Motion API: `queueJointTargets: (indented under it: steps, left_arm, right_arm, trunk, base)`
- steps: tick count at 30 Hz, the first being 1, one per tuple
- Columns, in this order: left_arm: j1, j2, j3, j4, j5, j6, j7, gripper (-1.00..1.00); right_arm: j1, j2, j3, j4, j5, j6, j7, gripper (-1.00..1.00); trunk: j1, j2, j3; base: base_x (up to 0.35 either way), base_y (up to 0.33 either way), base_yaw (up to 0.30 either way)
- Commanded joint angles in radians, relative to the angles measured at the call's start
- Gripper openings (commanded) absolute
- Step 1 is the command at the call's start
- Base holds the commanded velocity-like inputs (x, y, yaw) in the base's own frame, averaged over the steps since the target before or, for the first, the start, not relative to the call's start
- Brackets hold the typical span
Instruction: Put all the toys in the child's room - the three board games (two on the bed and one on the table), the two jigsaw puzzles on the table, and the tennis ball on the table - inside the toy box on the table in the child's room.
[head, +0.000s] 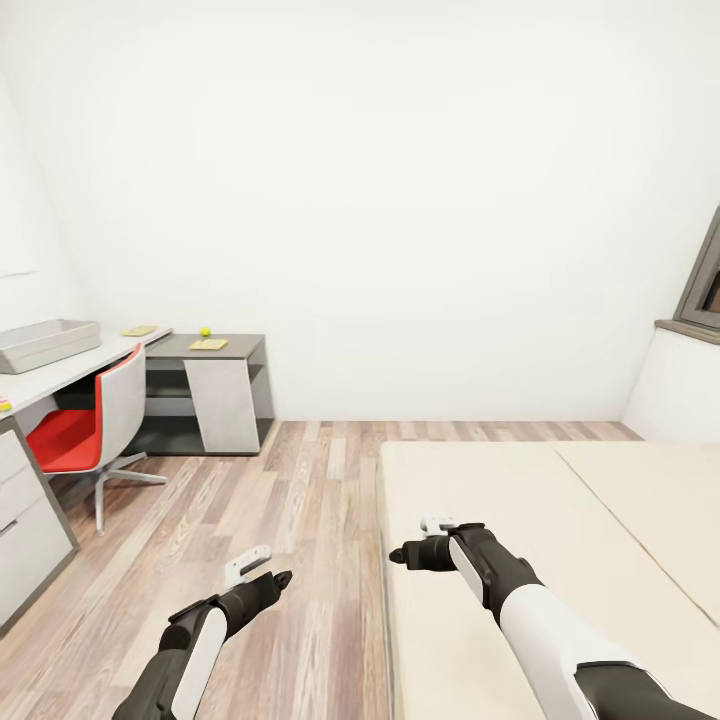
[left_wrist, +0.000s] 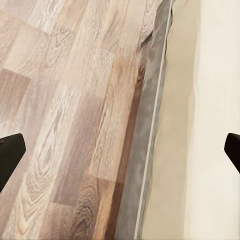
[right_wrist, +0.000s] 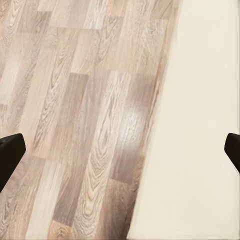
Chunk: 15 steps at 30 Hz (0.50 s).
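Note:
The pale grey toy box (head: 45, 343) stands on the table (head: 75, 372) at the far left. Further along the table lie two thin yellowish jigsaw puzzles (head: 139, 330) (head: 208, 344), with the small yellow-green tennis ball (head: 205, 331) just behind the right-hand one. The bed (head: 560, 520) fills the lower right, and the part I see is bare. The board games are out of view. My left gripper (head: 262, 570) (left_wrist: 120, 155) hangs open over the wood floor beside the bed's edge. My right gripper (head: 420, 540) (right_wrist: 120, 155) is open and empty over the bed's left edge.
A red and grey swivel chair (head: 90, 425) stands in front of the table. White drawers (head: 25, 530) sit at the lower left. A colourful sliver (head: 4, 405) lies on the table at the frame's edge, too cut off to identify. Wood floor (head: 300, 480) runs between bed and table.

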Motion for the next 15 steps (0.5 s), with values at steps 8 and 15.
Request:
queueJointTargets:
  steps: [8, 15]
  left_arm:
    - [-0.001, -0.001, 0.002, -0.002, 0.01, 0.006, 0.006, 1.0]
    - [-0.001, -0.001, 0.002, -0.002, 0.01, 0.006, 0.006, 1.0]
  right_arm:
    - [0.0, 0.0, 0.0, -0.002, 0.003, 0.005, 0.004, 1.0]
    - [0.0, 0.0, 0.0, -0.002, 0.003, 0.005, 0.004, 1.0]
  trunk:
    - [0.0, -0.001, -0.001]
    - [0.0, -0.001, -0.001]
  base:
    - [0.0, -0.171, 0.0]
    - [0.0, -0.232, 0.0]
